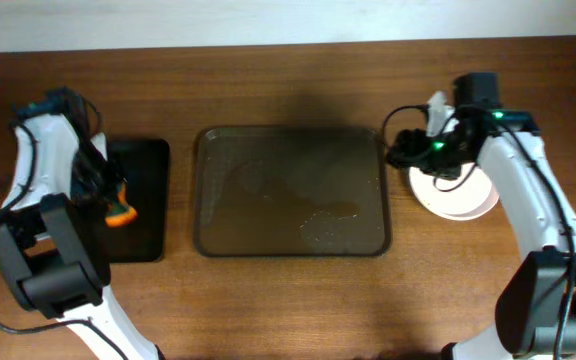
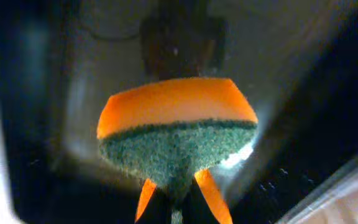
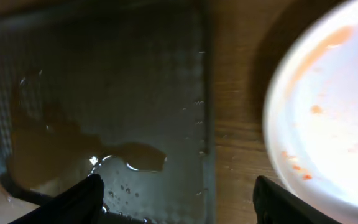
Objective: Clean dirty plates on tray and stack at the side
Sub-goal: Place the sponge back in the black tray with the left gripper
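The brownish translucent tray [image 1: 290, 190] lies mid-table with no plates on it, only a film of water and brown smears; its right part shows in the right wrist view [image 3: 104, 106]. A stack of white plates [image 1: 458, 195] sits on the table right of the tray. The top plate [image 3: 334, 124] carries orange-red streaks and specks. My right gripper [image 1: 408, 152] is open and empty, above the gap between the tray's right rim and the plates [image 3: 176, 199]. My left gripper [image 1: 116, 205] is shut on an orange and green sponge [image 2: 178, 140] over the black tray.
A smaller black tray [image 1: 138, 200] lies left of the brownish tray, under the sponge; its dark surface fills the left wrist view [image 2: 303, 143]. Bare wooden table [image 1: 288, 300] runs along the front and back.
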